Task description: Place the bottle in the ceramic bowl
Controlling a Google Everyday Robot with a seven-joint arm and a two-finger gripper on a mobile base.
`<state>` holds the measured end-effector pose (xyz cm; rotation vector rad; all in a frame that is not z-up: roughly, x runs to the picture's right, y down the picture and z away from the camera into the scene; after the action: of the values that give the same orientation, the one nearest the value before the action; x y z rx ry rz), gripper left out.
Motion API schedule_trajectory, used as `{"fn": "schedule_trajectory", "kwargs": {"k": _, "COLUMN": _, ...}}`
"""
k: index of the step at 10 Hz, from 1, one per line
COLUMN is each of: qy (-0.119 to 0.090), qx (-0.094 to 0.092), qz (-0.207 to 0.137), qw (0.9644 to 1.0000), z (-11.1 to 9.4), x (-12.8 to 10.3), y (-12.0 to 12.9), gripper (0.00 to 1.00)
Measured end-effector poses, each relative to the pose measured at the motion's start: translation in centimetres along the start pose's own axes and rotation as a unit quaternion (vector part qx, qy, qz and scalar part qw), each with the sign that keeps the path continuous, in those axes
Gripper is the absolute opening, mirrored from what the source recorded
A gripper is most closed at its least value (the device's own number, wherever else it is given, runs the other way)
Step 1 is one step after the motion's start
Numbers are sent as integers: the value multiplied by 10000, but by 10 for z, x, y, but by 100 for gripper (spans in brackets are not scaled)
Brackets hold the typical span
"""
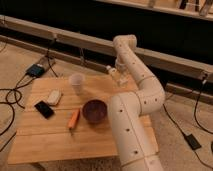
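Gripper [118,76], seemingly on bottle [111,70], beyond bowl [95,119]

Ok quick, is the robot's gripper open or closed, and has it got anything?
Gripper: closed, over the far edge of the table, and it looks to be holding the bottle.
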<state>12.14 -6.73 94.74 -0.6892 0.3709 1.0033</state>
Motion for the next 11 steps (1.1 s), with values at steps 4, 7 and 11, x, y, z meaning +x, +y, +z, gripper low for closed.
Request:
{"fn": "schedule_trajectory", "kwargs": {"k": 4, "qy": 92, "qx": -115, "qz": -85, "qw": 9999, "z": -6, "x": 6, "y": 7, "gripper": 0}}
{"fn": "schedule_trajectory", "kwargs": {"k": 7, "qy": 318, "qx": -190, "qz": -67, "qw": 9993, "z": -8, "x": 18, "y": 15, "gripper": 0}}
{"fn": "schedule_trajectory", "kwargs": {"k": 11, "qy": 497, "qx": -173, "qz": -48, "qw": 9986, "z": -7, "x": 29, "y": 25, "gripper": 0}}
